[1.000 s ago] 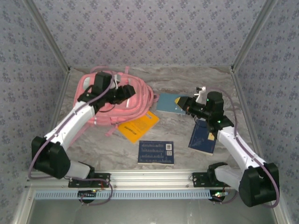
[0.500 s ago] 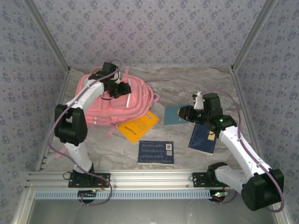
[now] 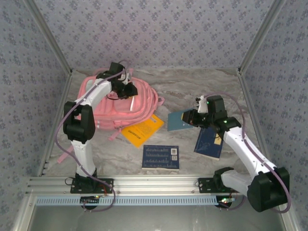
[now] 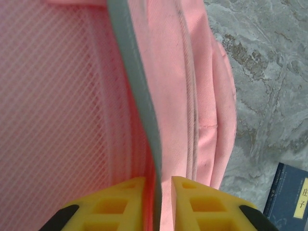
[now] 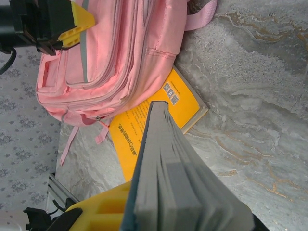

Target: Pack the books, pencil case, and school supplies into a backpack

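Note:
The pink backpack lies at the back left of the table. My left gripper is closing on its grey-trimmed opening edge, which runs between the yellow fingers. My right gripper is shut on a teal-blue book, held tilted off the table, with its page edge facing the wrist camera. A yellow-orange book lies partly under the backpack's near side. Two navy books lie flat nearer the front. The pencil case and school supplies are out of view.
Patterned walls close in the table on three sides. A metal rail runs along the near edge. Pink straps trail from the backpack's near side. Bare marble lies between the backpack and the held book.
My left arm reached further back over the backpack and its jaws closed partway on the opening edge. My right gripper lowered the teal-blue book and drew it slightly nearer.

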Action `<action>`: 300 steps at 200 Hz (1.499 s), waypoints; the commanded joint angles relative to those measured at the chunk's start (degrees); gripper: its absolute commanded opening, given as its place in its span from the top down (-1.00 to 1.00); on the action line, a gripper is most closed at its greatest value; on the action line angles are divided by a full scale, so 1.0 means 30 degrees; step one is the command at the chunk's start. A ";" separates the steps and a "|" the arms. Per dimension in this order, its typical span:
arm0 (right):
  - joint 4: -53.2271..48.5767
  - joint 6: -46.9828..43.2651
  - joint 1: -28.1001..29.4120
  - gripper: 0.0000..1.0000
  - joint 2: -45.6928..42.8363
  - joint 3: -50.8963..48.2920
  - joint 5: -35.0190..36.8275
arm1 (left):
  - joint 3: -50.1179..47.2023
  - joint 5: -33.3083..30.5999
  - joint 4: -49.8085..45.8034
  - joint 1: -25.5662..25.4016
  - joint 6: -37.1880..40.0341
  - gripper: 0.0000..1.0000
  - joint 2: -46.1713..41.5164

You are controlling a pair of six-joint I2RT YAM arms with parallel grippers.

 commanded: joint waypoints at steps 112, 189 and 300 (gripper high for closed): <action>0.0757 0.0627 0.0488 1.00 0.0375 -0.0263 0.2091 | 0.5317 -0.1153 -0.4555 -0.0901 0.3071 1.00 0.1339; 0.0234 0.1102 -0.0020 1.00 -0.0830 0.1658 0.2546 | 0.8292 0.0693 -0.6353 -0.0846 0.4761 1.00 -0.3031; 0.6416 0.4983 -0.0157 1.00 -0.0287 0.1828 -0.1024 | 0.5455 0.8397 -0.2877 0.0678 0.4674 1.00 -0.7137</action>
